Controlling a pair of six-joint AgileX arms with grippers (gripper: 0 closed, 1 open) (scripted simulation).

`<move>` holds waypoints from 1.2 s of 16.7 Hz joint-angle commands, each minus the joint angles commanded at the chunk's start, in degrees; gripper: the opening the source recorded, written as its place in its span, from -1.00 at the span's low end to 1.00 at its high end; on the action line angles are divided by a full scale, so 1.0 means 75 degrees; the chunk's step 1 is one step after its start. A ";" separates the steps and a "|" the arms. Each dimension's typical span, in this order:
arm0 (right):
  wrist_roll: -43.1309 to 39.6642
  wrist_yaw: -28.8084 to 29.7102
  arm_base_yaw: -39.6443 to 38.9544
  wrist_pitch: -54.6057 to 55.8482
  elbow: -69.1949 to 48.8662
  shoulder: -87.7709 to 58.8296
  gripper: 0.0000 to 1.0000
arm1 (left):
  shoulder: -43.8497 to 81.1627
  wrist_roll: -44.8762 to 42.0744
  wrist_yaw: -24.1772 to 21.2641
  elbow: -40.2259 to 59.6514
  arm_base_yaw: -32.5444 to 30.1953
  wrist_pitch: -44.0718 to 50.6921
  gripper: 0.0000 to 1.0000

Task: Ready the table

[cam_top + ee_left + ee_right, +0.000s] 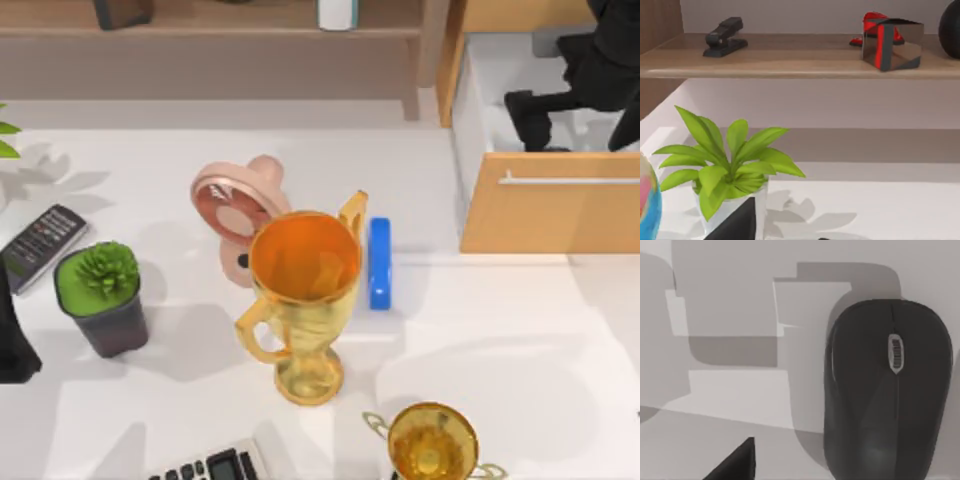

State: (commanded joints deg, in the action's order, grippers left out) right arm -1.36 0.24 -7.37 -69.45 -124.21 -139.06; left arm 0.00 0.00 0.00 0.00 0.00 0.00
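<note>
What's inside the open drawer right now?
The right gripper is down inside the drawer unit, above a black mouse lying on its white floor. The arm covers much of the drawer's far end, so anything there is hidden.

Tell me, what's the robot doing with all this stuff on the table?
It is tidying. The right arm reaches into the open wooden drawer at the table's right, and its wrist camera looks down on a black computer mouse lying there. The left arm waits at the left edge. A big gold trophy, a small trophy, a pink fan, a blue bar, a potted plant, a remote and a calculator sit on the table.
</note>
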 joint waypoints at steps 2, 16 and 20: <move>-0.0001 -0.0011 0.0039 0.0012 0.0022 0.0010 1.00 | 0.0000 0.0000 0.0000 0.0000 0.0000 0.0000 1.00; 0.0006 0.0003 -0.0004 0.0736 0.0528 -0.0208 1.00 | 0.0000 0.0000 0.0000 0.0000 0.0000 0.0000 1.00; 0.0006 0.0003 -0.0004 0.0736 0.0528 -0.0208 0.70 | 0.0000 0.0000 0.0000 0.0000 0.0000 0.0000 1.00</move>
State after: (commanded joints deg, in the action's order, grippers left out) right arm -1.32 0.27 -7.40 -63.92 -120.25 -140.62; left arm 0.00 0.00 0.00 0.00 0.00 0.00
